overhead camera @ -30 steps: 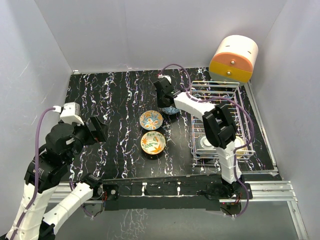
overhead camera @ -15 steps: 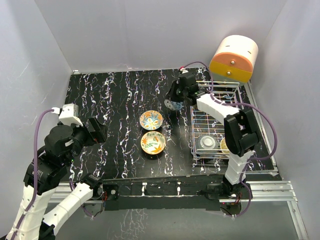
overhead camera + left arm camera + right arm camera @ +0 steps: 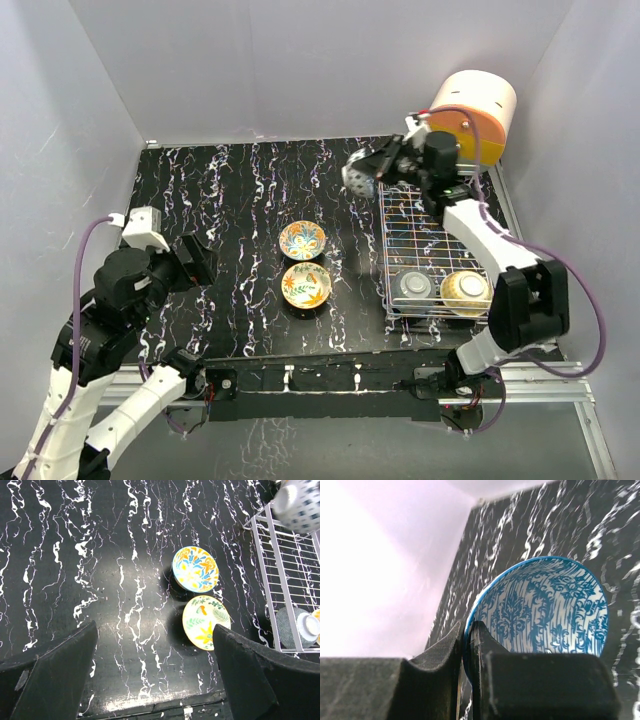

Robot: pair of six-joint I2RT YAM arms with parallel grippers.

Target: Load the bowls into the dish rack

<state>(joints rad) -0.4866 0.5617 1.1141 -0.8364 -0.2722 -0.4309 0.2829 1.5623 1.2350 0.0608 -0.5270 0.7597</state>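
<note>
Black marbled table [image 3: 230,200]: I'm watching right end effector [image 3: 468,630] pinching blue bowl [image 3: 545,610] by its rim, hovering at dish rack [image 3: 430,235] far corner (left end effector [image 3: 154,630] is gaping wide).

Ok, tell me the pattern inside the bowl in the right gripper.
The bowl has blue ornamental print on white, blue rim; clearest in the right wrist view.
</note>
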